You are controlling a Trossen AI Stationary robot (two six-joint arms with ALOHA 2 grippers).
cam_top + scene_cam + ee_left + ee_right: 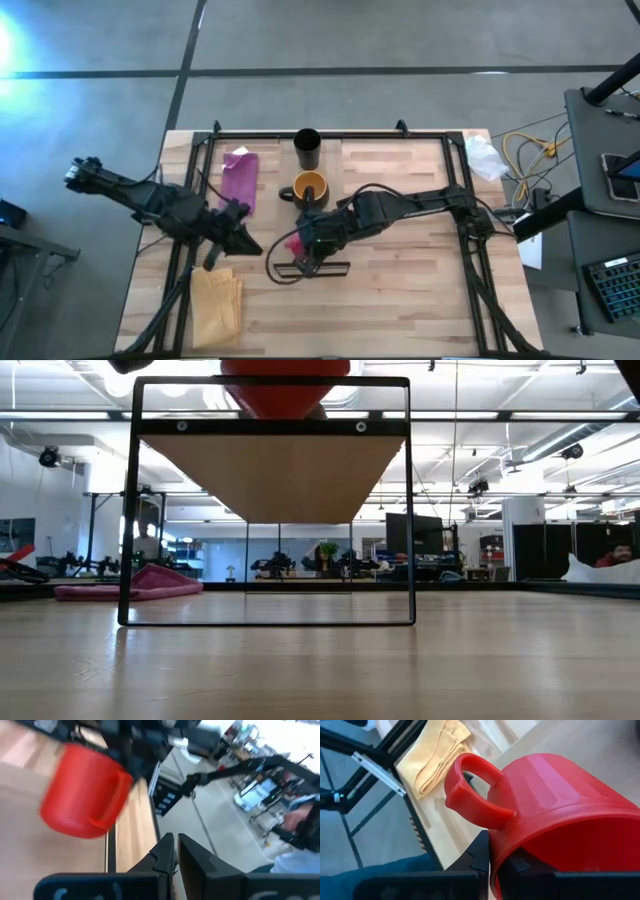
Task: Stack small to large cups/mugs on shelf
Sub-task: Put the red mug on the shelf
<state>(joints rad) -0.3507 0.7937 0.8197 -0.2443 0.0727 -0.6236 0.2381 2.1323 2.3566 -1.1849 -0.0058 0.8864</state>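
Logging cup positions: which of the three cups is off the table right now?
The red mug: the right gripper holds it by the rim above the shelf. The black tumbler and yellow-lined mug stand on the shelf.

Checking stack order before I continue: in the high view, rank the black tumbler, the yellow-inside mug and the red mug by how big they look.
1. Yellow-inside mug: biggest-looking.
2. Black tumbler.
3. Red mug: smallest-looking, but mostly hidden under the right end effector, so unsure.
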